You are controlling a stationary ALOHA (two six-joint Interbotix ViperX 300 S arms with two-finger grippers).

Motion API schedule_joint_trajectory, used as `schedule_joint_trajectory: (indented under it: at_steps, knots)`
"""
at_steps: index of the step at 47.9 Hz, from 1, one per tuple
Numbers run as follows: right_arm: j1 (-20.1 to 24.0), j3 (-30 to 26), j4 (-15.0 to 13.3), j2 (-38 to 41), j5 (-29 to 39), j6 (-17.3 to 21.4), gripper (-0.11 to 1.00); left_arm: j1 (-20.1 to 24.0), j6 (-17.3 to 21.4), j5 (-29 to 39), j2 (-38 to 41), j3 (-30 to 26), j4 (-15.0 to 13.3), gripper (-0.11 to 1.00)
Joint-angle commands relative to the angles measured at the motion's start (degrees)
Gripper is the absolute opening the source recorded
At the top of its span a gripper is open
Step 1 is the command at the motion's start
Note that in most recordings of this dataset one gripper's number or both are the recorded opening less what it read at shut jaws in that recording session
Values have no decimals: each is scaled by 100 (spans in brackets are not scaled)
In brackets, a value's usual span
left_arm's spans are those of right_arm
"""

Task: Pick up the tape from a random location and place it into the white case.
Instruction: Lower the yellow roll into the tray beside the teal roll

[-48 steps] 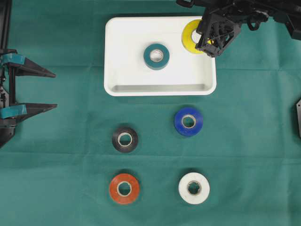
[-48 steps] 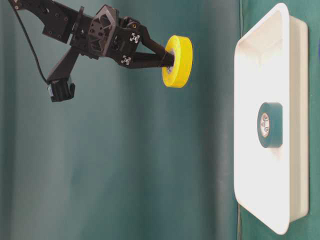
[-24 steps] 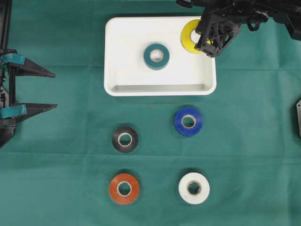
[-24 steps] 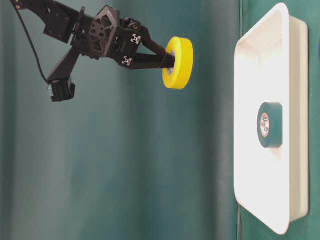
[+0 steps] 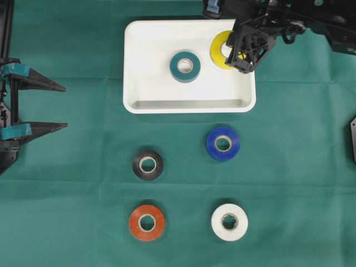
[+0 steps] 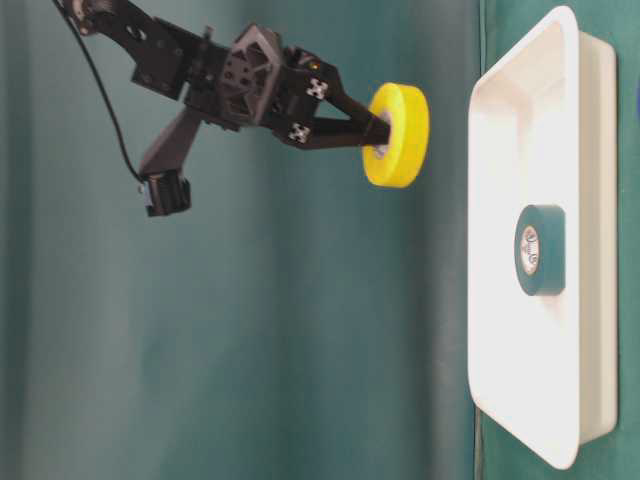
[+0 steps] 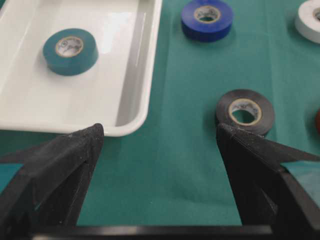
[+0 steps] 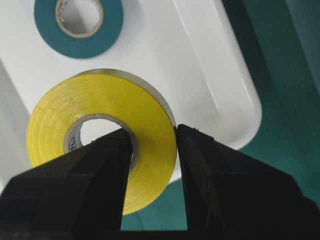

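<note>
Now the right end effector [image 6: 378,130] pinches the yellow tape [image 6: 398,135] above the white case [image 6: 520,120].

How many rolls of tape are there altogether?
6: teal roll inside the white case; yellow roll held above it; blue, black, red-orange and white on the cloth.

The black right gripper [image 5: 238,55], clamped on the wall of the bright yellow roll of tape [image 5: 222,49], has carried it toward nine o'clock in the overhead view, so the roll now lies further inside the outline of the large shallow white plastic case [image 5: 189,103]. In the table-level view the roll [image 6: 397,135] has moved closer to the case [image 6: 500,300], though it probably hangs clear of it. The right arm's links reach further over the case's upper rim.
</note>
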Motion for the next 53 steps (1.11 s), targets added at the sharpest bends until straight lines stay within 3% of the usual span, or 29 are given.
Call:
schedule_joint_trajectory:
  at_steps: [1, 34, 53]
  knots:
    - [-9, -44, 9, 35, -185, 9, 31, 9, 0, -35, 53, -53, -9, 95]
    - [-18, 439, 88, 932, -1415, 9, 31, 9, 0, -26, 53, -53, -9, 95]
    - [-18, 466, 88, 1090, -1494, 0, 32, 9, 0, -35, 53, -53, -9, 95]
